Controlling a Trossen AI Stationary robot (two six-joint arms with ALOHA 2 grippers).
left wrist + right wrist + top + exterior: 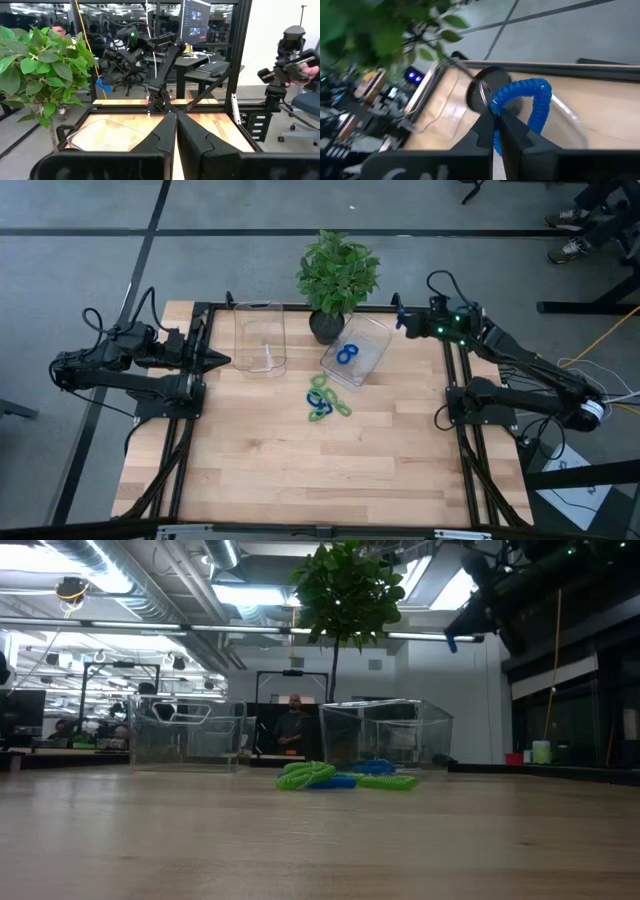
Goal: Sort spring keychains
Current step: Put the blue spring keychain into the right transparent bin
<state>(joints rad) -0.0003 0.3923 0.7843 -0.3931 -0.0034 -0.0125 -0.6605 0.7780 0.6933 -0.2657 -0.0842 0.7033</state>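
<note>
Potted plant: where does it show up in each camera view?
High view: potted plant at the table's far edge, centre.
Low view: top centre, above the bins.
Left wrist view: left side.
Right wrist view: blurred leaves, top left, beyond the blue keychain in the right gripper.
Shared landmark: the clear bin beside its pot.

Blurred plant (380, 30), right wrist view.

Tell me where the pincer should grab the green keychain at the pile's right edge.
Probably from straight above, pinching the outer arc of the green keychain, the side turned away from the pile. It lies flat on the table, and that arc looks free, while its inner end crowds against a blue coil.
</note>
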